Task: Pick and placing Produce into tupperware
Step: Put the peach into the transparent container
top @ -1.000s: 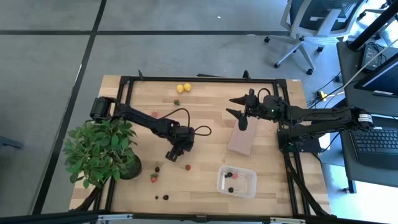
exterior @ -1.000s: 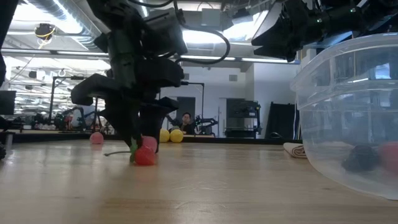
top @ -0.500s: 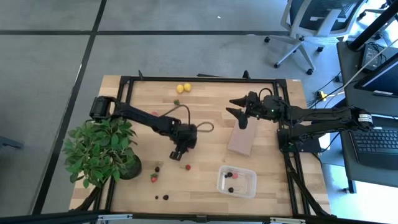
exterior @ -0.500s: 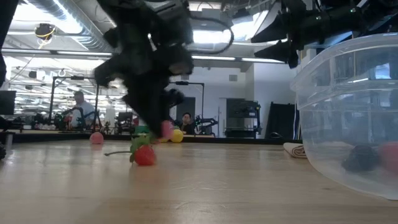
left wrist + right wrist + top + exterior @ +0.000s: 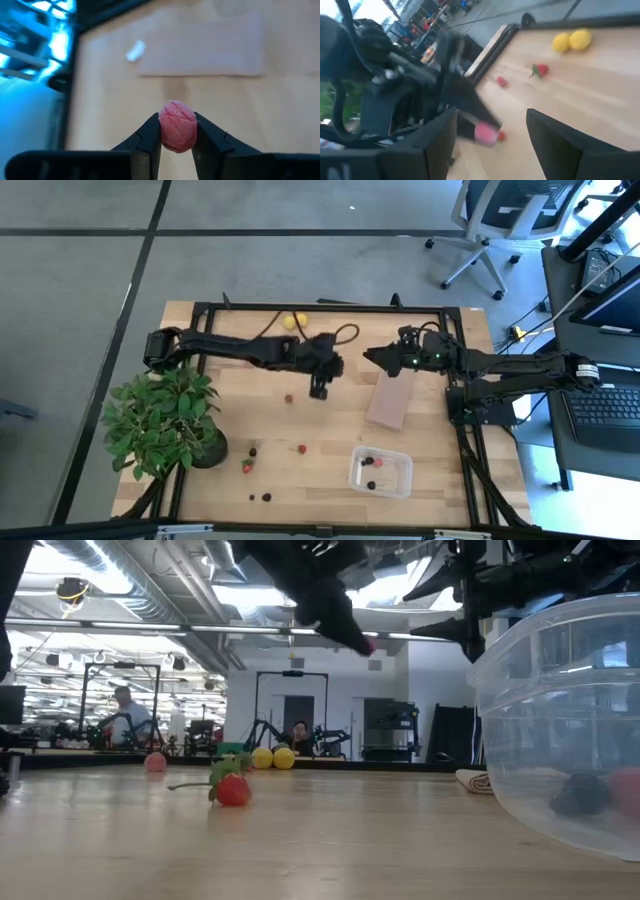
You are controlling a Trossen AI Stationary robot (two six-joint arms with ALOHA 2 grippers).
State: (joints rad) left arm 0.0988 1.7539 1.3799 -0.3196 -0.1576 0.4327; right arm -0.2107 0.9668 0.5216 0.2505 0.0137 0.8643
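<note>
Wooden table (image 5: 330, 440), left gripper (image 5: 178, 131) pinching pink berry (image 5: 177, 126)

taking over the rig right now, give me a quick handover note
Left claw: shut on a pink berry, lifted off the table near its middle.
Right claw: open, holding nothing, hovering by the brown block.
Tupperware: at the near edge, a few pieces already inside.
Left on the table: two lemons at the far edge, a strawberry, a few red and dark pieces near the plant and near edge.
Next: carry the held berry to the right claw to hand it over, then collect the rest.
</note>
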